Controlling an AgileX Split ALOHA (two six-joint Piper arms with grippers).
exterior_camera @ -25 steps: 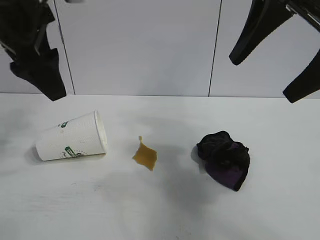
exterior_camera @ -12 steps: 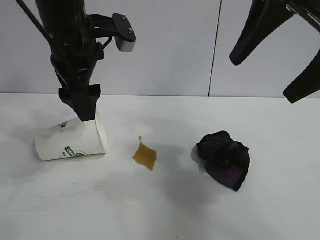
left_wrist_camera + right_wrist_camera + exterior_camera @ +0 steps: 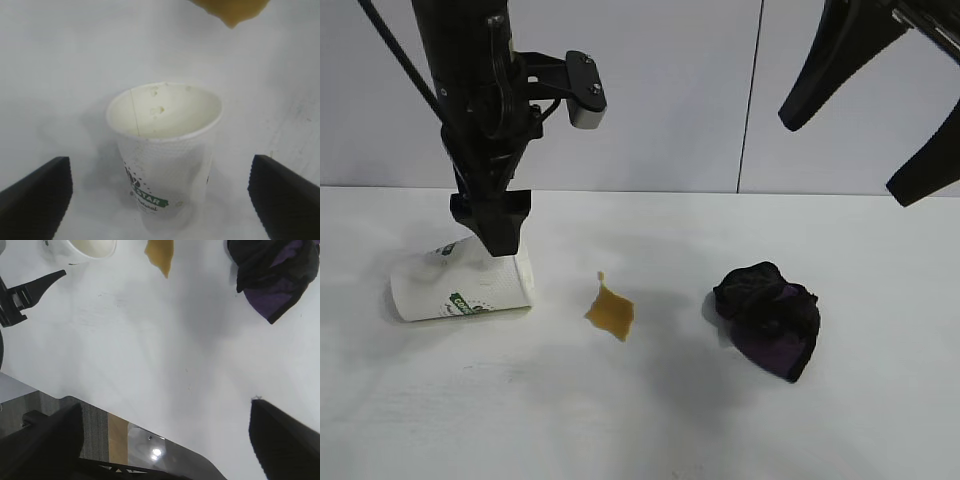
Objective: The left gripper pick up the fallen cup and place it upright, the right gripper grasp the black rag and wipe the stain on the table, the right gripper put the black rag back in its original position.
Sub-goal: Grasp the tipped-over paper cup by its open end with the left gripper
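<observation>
The white cup (image 3: 460, 285) with its green logo lies on its side at the left of the table (image 3: 640, 420), mouth toward the stain. My left gripper (image 3: 491, 238) reaches down right over the mouth end. In the left wrist view the left gripper (image 3: 157, 167) is open, its fingers wide on either side of the cup (image 3: 165, 150) without touching it. The amber stain (image 3: 610, 311) sits mid-table. Right of it lies the black rag (image 3: 767, 315), purple underside showing. My right gripper (image 3: 845, 160) hangs open high at the upper right, above the rag.
Grey wall panels (image 3: 620, 100) stand behind the table. The right wrist view looks down on the stain (image 3: 160, 252), the rag (image 3: 272, 270) and the table's front edge (image 3: 150, 427), with floor beyond. Bare tabletop lies in front of the objects.
The left arm has swung down from the upper left to the cup's mouth end, then sunk a little lower and to the right. Cup, stain, rag and right arm have not moved.
</observation>
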